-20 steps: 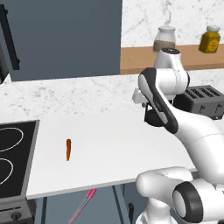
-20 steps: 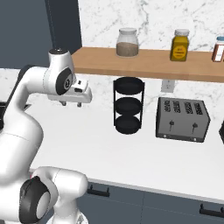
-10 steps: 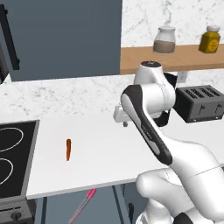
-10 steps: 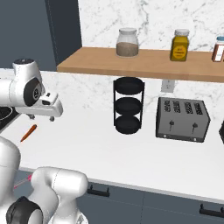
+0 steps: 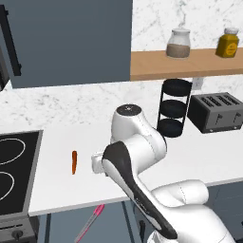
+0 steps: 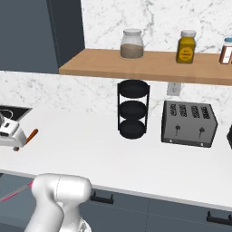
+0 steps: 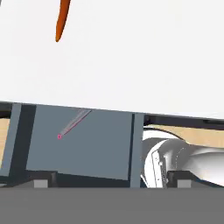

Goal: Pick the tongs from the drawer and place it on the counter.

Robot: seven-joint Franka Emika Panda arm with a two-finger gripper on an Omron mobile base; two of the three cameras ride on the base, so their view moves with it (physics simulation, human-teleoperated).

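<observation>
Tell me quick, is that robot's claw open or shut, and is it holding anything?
Gripper: open and empty; its two dark tips sit wide apart, with the tongs lying in the drawer beyond them.

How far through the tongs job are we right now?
Early stage. Done: nothing placed; the tongs lie below the counter edge, in the drawer. In hand: the arm is over the counter's left part near the orange stick, the pincer empty. Left: reach down, grasp, lift, set on the counter.

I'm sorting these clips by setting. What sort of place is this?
A simulated home kitchen, most likely: a black hob is set into the white counter, a toaster stands beside a tiered rack, and jars line a wooden shelf.
</observation>
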